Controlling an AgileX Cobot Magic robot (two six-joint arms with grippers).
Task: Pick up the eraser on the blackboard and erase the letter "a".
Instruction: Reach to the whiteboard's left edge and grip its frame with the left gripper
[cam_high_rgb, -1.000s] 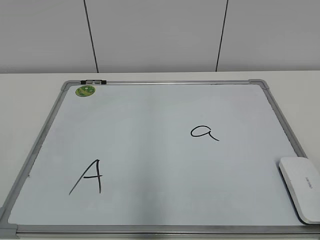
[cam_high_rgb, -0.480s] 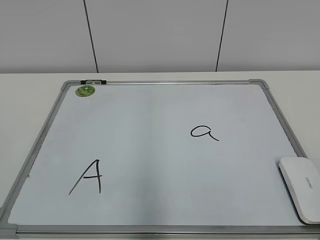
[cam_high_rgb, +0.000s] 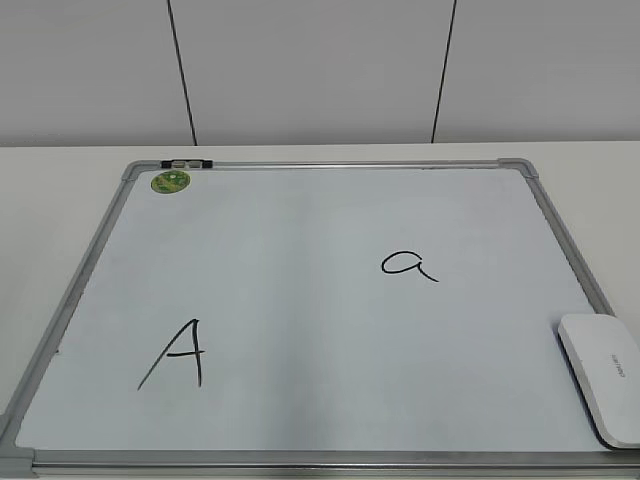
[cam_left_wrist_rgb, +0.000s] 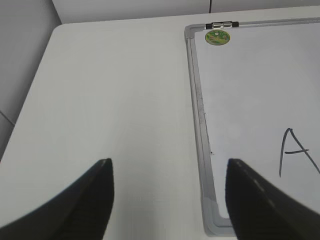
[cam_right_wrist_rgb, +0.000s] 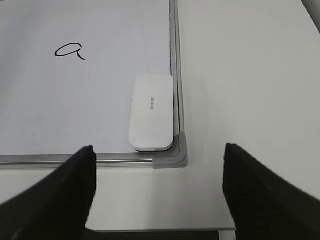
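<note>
Exterior view: eraser (cam_high_rgb: 603, 376), blackboard (cam_high_rgb: 80, 290) unchanged.

White table (cam_high_rgb: 60, 190); pale grey panelled wall (cam_high_rgb: 310, 70) behind, two dark vertical seams; even light.

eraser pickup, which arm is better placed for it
Right. The eraser lies in the board's near right corner, just ahead of the open right hand. The open left hand hangs over bare table by the board's left edge, nearer the capital "A".
</note>
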